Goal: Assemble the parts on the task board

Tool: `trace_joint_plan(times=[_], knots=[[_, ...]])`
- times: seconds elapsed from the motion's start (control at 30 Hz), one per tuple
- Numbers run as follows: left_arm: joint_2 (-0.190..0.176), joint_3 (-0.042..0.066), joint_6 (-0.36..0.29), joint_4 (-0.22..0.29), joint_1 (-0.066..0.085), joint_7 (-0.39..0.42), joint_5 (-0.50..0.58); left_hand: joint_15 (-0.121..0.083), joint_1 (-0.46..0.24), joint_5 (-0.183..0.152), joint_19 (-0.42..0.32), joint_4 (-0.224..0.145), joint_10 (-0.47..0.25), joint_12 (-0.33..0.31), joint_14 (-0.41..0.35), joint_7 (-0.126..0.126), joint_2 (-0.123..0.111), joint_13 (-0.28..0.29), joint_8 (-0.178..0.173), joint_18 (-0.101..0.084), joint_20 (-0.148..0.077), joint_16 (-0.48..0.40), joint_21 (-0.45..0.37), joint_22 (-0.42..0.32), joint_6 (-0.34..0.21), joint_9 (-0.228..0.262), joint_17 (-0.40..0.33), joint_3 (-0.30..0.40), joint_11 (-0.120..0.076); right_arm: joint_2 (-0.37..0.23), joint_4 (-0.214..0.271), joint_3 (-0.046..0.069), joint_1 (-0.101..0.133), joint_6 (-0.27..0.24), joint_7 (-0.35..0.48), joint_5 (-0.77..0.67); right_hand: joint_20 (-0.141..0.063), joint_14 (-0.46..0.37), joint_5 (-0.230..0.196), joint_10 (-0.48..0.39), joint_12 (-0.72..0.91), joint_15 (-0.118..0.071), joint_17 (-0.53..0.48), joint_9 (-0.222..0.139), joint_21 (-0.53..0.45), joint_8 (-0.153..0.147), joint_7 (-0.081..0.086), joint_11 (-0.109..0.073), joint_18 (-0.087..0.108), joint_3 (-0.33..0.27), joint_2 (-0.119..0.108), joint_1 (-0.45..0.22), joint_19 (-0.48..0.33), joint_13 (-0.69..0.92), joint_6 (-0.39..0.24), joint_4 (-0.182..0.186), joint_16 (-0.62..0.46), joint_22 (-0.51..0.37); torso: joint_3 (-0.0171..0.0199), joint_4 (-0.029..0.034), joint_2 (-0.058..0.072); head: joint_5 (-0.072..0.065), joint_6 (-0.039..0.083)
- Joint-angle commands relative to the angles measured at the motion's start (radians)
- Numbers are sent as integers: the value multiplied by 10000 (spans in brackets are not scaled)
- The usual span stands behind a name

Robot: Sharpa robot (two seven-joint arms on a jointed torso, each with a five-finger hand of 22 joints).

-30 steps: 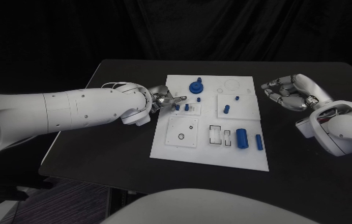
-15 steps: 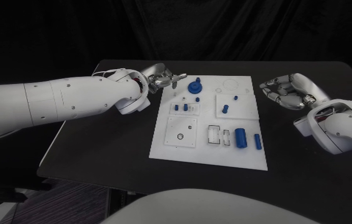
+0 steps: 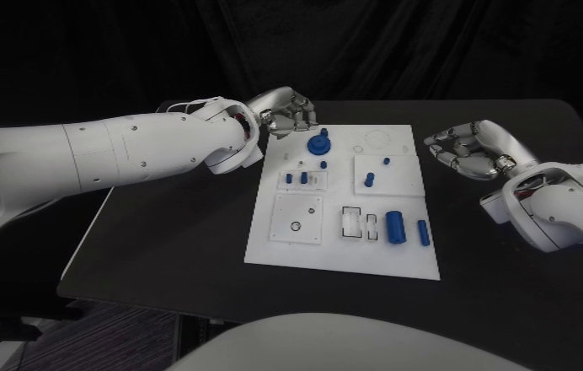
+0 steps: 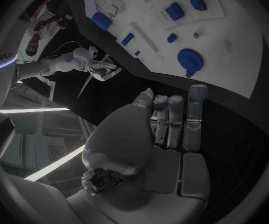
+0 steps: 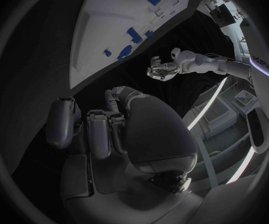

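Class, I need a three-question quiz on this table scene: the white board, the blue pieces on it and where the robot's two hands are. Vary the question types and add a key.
1. True or false: the left hand holds a blue piece.
2. Which hand is nearer the round blue knob? A) left B) right
3. Fill in: the two long blue cylinders lie at the board's ____ edge, the one closest to the robot.

Key
1. False. Its fingers are curled with nothing in them, at the board's far corner.
2. A. The right hand is off the board's other side, over bare table.
3. near.
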Motion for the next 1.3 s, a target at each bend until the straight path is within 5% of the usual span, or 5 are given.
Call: trace_joint_plan(times=[0.03,0.27,0.5,0.8,1.3], knots=[[349,7,756,-372,31,1558,-868,132,322,-424,282,-30,-2314,-2444,-624,21,-240,-893,137,57,125,-464,591,833,-114,-143,-669,509,164,-36,50,8,-38,-196,264,116,3,787,62,765,-4,10,1959,8,26,65,11,40,52,56,-4,-89,12,2373,81,-30,2,1192,-16,19,9,-33,-1],[1009,7,418,-1125,-91,2338,-2950,30,1056,-1308,2564,-434,-4658,-3657,2057,-325,-888,-1772,564,-311,227,948,3570,1528,-613,-200,845,1399,432,-129,135,9,-60,-245,372,171,-1,794,95,776,2,4,1975,12,50,76,4,34,46,70,-1,-83,27,2384,97,-50,18,1206,-44,-18,42,12,-1],[1463,8,318,-1707,-266,2424,-5743,-149,979,-1716,2366,-380,-5626,-4405,1974,-783,-1749,-3221,-13,-163,-61,372,2850,1256,-1163,-1805,-117,1519,139,-205,194,10,-66,-235,380,185,-2,797,109,769,-1,2,1981,13,55,78,3,32,45,72,-4,-84,30,2377,101,-56,25,1209,-41,-28,82,-5,-1],[1608,9,16,-2004,-482,2840,-8020,-853,718,-1605,4035,-61,-2958,-6067,3838,-1357,-2462,-8028,-1475,-672,-417,1524,5093,1994,1036,-6555,814,2289,-1003,-256,259,10,-72,-234,351,187,-23,940,178,968,96,-17,2343,15,520,93,-9,18,-70,94,-3,-135,288,2564,116,-115,395,1450,-86,-94,165,32,-1],[1736,10,444,-2323,-743,2265,-8651,-840,199,-2188,4098,251,-2092,-6956,3821,-1792,-2519,-9375,-1420,-701,-443,1470,5216,2031,1699,-8019,419,2376,-826,-298,329,10,-75,-225,326,188,-25,929,183,945,85,-18,2309,16,498,96,-10,16,-63,97,-1,-143,279,2541,118,-122,362,1441,-75,-104,166,30,-1]])
